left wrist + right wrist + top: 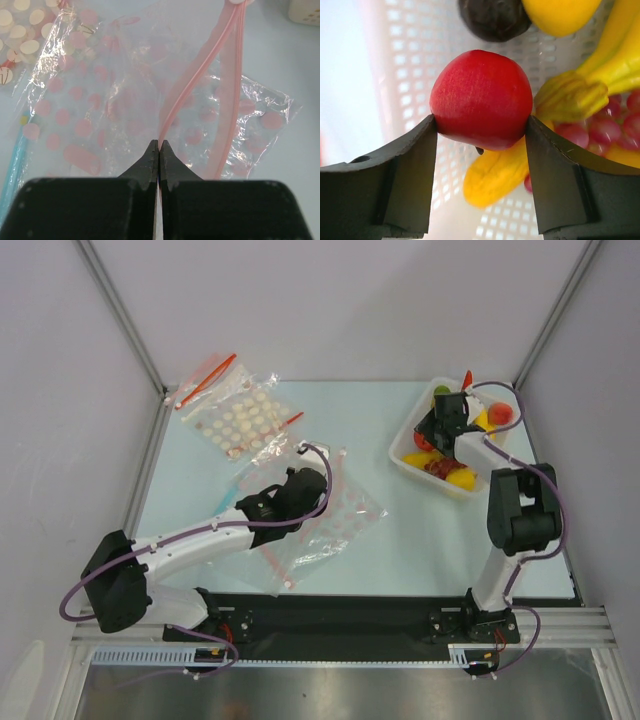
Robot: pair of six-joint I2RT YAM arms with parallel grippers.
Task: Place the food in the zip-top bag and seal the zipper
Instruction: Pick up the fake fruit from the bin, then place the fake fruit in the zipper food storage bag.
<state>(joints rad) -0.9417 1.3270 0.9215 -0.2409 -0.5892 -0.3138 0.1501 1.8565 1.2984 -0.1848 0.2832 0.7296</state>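
Note:
The zip-top bag (335, 512) lies crinkled on the table in front of the left arm and also shows in the left wrist view (255, 107). Its pink zipper (200, 75) gapes in two strands. My left gripper (159, 145) is shut on the near strand; in the top view it (300, 485) sits over the bag's left part. My right gripper (481, 120) is shut on a red apple (480, 100) inside the white basket (402, 455). Below and beside the apple lie a yellow fruit (495, 175), bananas (600, 65), grapes (610, 132) and a dark fruit (492, 17).
A pink-dotted clear bag (62, 117) with a blue strip (15, 155) lies under the zip-top bag. A white-dotted bag (235, 420) with red strips (205, 380) lies at the back left. A red chili (467, 377) and a peach (500, 415) show at the basket's far side.

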